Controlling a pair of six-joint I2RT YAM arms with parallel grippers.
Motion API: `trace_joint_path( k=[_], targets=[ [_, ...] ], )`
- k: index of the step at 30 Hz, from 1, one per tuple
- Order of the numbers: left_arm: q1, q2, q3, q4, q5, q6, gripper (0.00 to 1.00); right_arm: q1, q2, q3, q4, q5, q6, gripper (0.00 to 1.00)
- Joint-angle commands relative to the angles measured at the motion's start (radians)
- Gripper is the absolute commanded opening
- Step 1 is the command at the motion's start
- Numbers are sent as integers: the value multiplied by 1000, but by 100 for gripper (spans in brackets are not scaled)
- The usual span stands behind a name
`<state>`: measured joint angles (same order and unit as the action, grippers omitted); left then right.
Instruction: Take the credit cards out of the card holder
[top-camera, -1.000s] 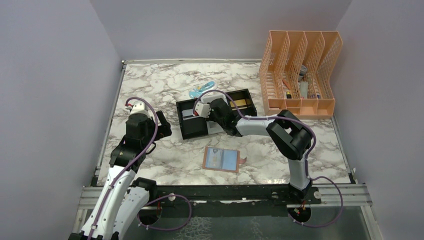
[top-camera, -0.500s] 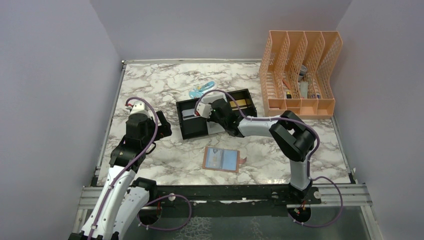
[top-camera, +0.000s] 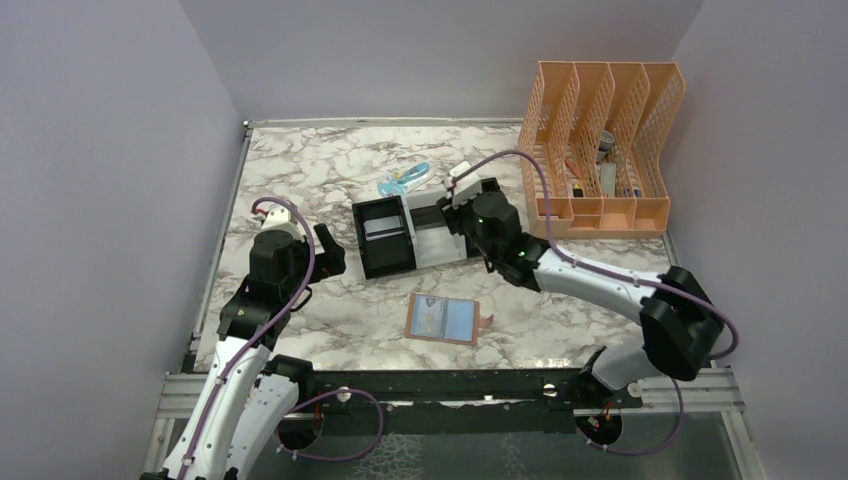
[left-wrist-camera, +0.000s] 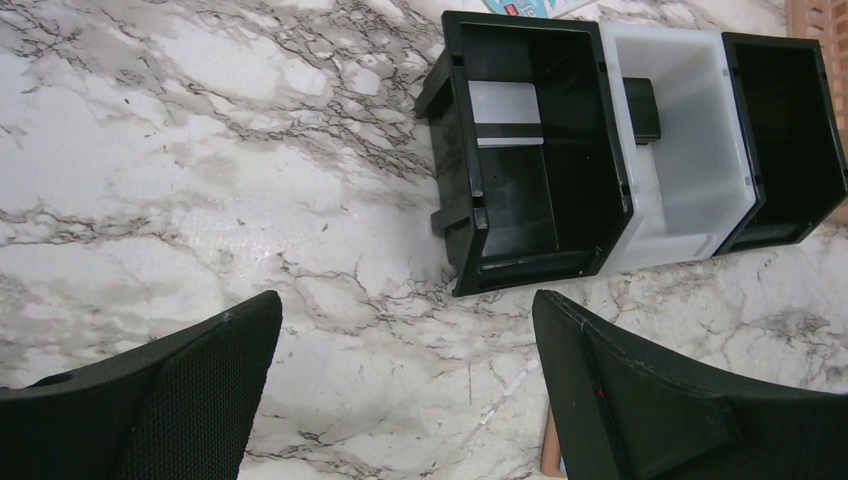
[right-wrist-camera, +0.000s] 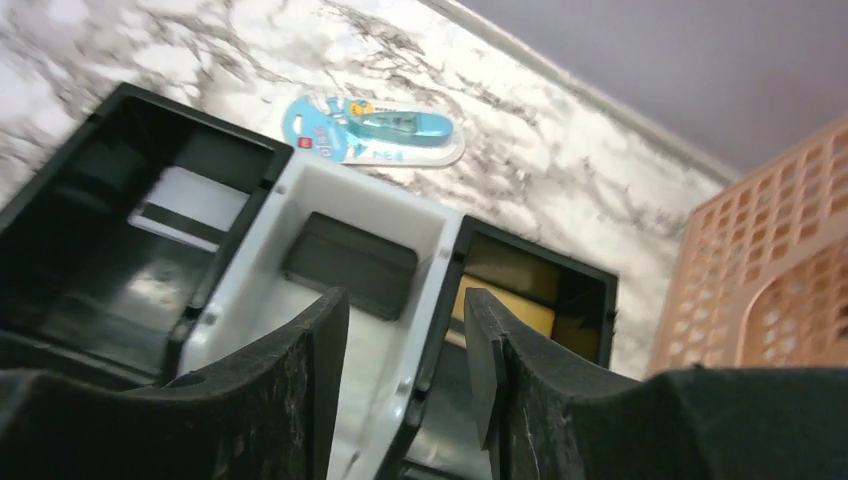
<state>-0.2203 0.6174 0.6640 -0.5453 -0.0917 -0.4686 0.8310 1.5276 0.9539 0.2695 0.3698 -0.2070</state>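
The tan card holder (top-camera: 443, 319) lies open and flat on the marble near the front, with only a sliver of its edge (left-wrist-camera: 551, 450) in the left wrist view. Three credit cards sit in the black-and-white tray (top-camera: 398, 266). The silvery one (left-wrist-camera: 505, 112) is in the left black compartment, the dark one (right-wrist-camera: 350, 263) in the white middle, and the gold one (right-wrist-camera: 510, 300) in the right black compartment. My right gripper (right-wrist-camera: 405, 305) hovers open over the tray's right end (top-camera: 458, 203), holding nothing. My left gripper (left-wrist-camera: 405, 310) is wide open over bare marble, left of the tray (top-camera: 330, 252).
An orange mesh file rack (top-camera: 600, 150) with small items stands at the back right. A blue packaged item (top-camera: 405, 180) lies just behind the tray. Purple walls close in on three sides.
My right arm has swung to the right, carrying its gripper from over the tray's middle to its right end, and its jaws have spread wider. The left arm has hardly moved.
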Motion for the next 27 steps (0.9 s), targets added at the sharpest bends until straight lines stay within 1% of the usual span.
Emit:
trace_joint_path(
  k=[1,4,6,8,11,14,16,18,21,24,27],
  targets=[
    [7,-14,-12,38,61,19,99,-3,-140,-145,-76,-35,410,47],
    [7,-17,-13,39,63,21,99,-3,-253,-254,-89,-95,548,48],
    [7,-15,-14,40,65,21,99,-4,-316,-308,-96,-165,609,48],
    [7,-12,-12,40,69,20,99,-4,-359,-364,-76,-240,653,48],
    [6,-7,-12,43,87,23,99,-4,-391,-402,-80,-331,718,48],
    [4,-11,-15,64,154,36,99,-4,-391,-455,-32,-438,791,48],
    [4,-13,-24,107,289,59,99,-3,-373,-483,10,-499,815,48],
    [2,-3,-30,123,341,57,99,-4,-346,-495,10,-525,881,48],
    [-5,33,-33,134,403,25,99,-3,-311,-520,47,-595,937,48],
    [-25,65,-70,198,508,-31,98,-3,-281,-551,92,-635,984,48],
    [-83,72,-99,241,495,-73,93,-3,-259,-574,124,-638,1006,48]
  ],
)
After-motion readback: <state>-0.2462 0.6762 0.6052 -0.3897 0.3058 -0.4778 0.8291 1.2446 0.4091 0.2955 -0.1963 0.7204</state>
